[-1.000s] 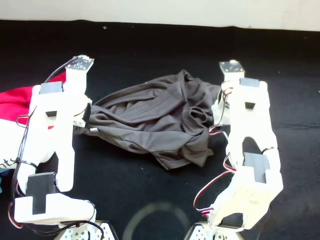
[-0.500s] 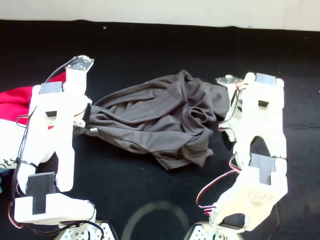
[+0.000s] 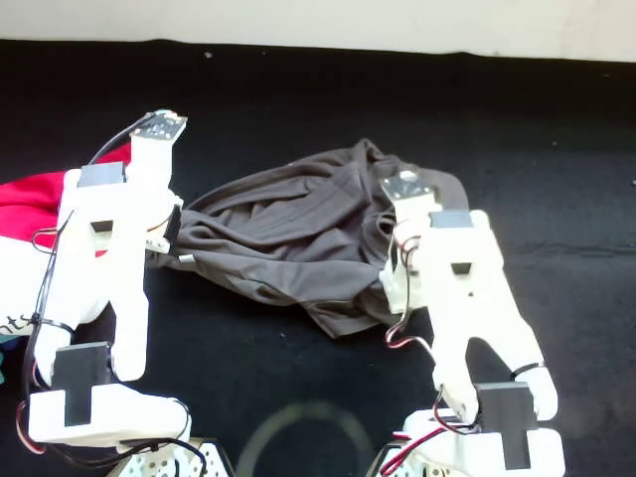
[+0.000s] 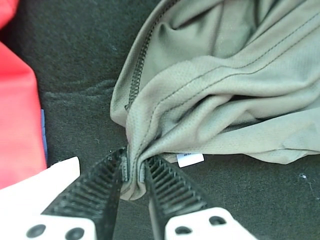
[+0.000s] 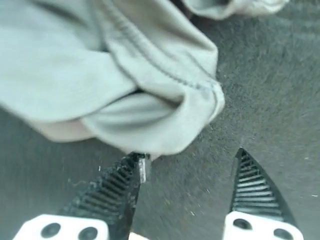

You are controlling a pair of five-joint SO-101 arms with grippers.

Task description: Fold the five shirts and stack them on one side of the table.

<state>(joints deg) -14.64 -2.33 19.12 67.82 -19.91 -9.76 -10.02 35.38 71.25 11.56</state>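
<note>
A crumpled grey shirt [image 3: 298,234] lies mid-table. My left gripper [image 3: 171,241] sits at its left edge. In the left wrist view that gripper [image 4: 132,172] is shut on a bunched hem of the grey shirt [image 4: 225,100], beside a small white label [image 4: 190,159]. My right gripper [image 3: 391,273] hovers over the shirt's right front part. Seen from the right wrist, this gripper [image 5: 189,157] is open, with a rolled fold of the grey shirt [image 5: 150,90] just ahead of its fingertips and nothing between them.
A red shirt [image 3: 30,199] lies at the table's left edge, partly under the left arm; it also shows as the red shirt [image 4: 17,115] beside the left gripper. White cloth [image 3: 15,283] lies below it. Black tabletop [image 3: 556,149] stretches to the right and back.
The right arm swung left from beside the shirt's right edge to over the shirt's right front part. The left arm and its hold have not changed.
</note>
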